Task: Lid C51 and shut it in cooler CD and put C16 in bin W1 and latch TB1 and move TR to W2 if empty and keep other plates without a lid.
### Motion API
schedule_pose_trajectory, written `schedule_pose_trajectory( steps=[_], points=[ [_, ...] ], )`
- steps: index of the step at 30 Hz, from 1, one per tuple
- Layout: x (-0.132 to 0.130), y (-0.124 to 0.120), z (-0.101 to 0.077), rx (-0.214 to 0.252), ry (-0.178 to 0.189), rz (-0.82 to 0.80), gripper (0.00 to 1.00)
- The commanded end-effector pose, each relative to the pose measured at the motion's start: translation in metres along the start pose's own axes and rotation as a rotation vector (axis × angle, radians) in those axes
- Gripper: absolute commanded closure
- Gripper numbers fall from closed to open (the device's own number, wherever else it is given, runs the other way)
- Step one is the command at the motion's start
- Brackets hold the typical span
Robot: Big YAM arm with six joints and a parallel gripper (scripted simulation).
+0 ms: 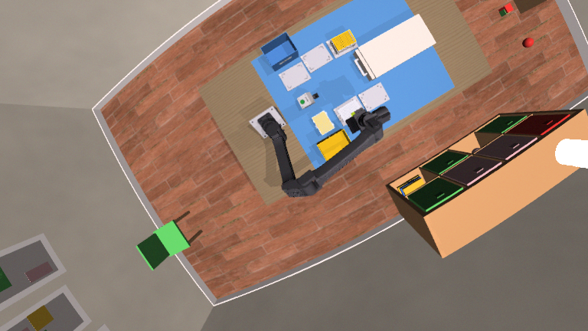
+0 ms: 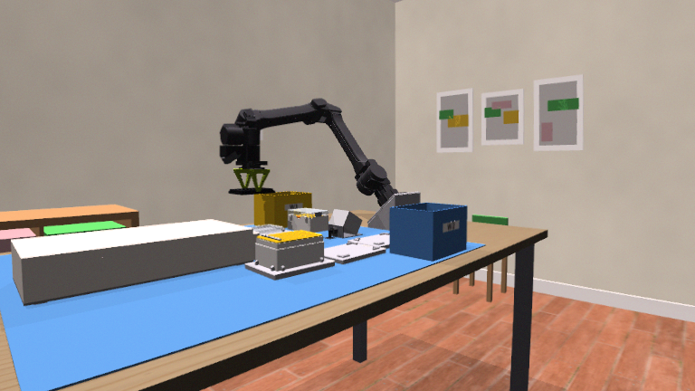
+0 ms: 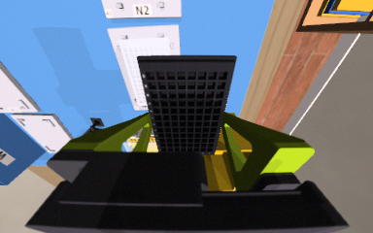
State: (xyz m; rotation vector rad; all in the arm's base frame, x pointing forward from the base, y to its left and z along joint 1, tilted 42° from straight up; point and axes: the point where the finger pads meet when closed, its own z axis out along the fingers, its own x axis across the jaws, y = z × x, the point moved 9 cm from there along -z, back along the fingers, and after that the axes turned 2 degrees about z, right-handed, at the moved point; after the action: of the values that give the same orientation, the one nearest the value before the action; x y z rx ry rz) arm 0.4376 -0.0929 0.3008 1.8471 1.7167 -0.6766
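Overhead, the gripper (image 1: pixel 351 122) hangs between the white plate (image 1: pixel 347 109) and the yellow waste bin (image 1: pixel 332 144), near the counter (image 1: pixel 225 93) edge. Sideways, it carries the black plate (image 2: pixel 251 191) level, at about the height of the bin's rim. Wrist-on, its fingers pinch that plate; "N2" (image 3: pixel 142 10) reads on the nest beyond.

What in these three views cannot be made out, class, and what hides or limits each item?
- Yellow waste bin, top view: the arm covers part of it, but most of its inside shows and looks empty.
- White plate, wrist view: the held black plate hides much of it.
- Blue bin label, exterior view: too small to read.
- Cooler drawer, exterior view: on the far side, so open or shut is unseen.
- Gripper contact, exterior view: too small.
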Motion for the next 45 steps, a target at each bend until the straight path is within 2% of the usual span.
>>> schedule_pose_trajectory(
  steps=[1, 45],
  points=[
    [-0.012, -0.009, -0.005, -0.025, 0.001, 0.017, 1.0],
    [-0.045, -0.103, -0.005, -0.026, -0.001, 0.009, 1.0]
  ],
)
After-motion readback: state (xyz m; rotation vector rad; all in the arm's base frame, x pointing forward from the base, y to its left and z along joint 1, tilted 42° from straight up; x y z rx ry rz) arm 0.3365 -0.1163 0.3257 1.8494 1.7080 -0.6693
